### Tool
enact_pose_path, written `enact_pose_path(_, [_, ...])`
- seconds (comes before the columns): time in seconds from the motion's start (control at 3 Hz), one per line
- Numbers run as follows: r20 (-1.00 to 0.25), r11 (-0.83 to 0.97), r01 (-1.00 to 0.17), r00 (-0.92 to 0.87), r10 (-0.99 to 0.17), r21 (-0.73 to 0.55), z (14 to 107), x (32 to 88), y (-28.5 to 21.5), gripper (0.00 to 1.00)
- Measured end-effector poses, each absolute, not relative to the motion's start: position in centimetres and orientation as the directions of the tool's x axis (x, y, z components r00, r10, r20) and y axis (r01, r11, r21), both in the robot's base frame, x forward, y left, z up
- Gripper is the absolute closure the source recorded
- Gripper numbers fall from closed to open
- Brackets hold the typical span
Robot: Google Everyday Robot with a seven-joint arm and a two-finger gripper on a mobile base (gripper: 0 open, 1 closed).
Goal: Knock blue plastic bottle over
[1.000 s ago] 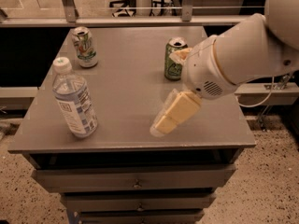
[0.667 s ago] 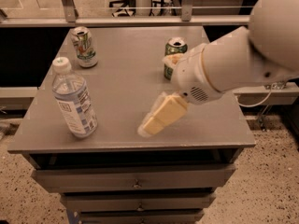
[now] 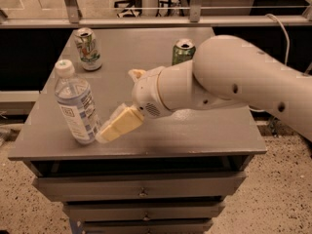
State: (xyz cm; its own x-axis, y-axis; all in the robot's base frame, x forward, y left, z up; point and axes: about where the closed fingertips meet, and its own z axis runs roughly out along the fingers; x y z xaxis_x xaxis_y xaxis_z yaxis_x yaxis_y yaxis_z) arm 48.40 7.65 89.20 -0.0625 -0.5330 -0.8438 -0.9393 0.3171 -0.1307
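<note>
The blue plastic bottle (image 3: pixel 75 106) was found upright and unmoved from a second earlier, cap on, with the front left corner of the grey table (image 3: pixel 195 135) just beside it. The gripper (image 3: pixel 105 132) had been swept in from well right of the bottle to its lower right side. The tip was touching or just short of it; contact could not be resolved. The fingers were seen wide open, nothing held. No tipping was registered yet, so the push was judged only about to begin. The contact point was low, so sliding instead of toppling was flagged as a risk. A white-and-green can (image 3: pixel 88 48) was noted behind the bottle, near but apart. A green can (image 3: pixel 183 51) was noted well behind and right of it, partly hidden by the arm (image 3: pixel 229 82). Nothing was found between gripper and bottle. The table edge left of the bottle was close, so a fall off was considered possible.
</note>
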Motion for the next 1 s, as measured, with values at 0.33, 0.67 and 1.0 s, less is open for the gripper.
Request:
enact_pose_path(0.33, [-0.884,0.302,-0.946,-0.041,-0.465,-0.115,88.6,49.4,11.4,0.0])
enact_pose_path(0.67, [-0.912,0.29,-0.954,-0.05,-0.407,-0.077,88.4,49.3,14.0,0.0])
enact_pose_path(1.0, [-0.929,0.284,-0.958,-0.066,-0.365,-0.044,88.6,48.6,15.3,0.0])
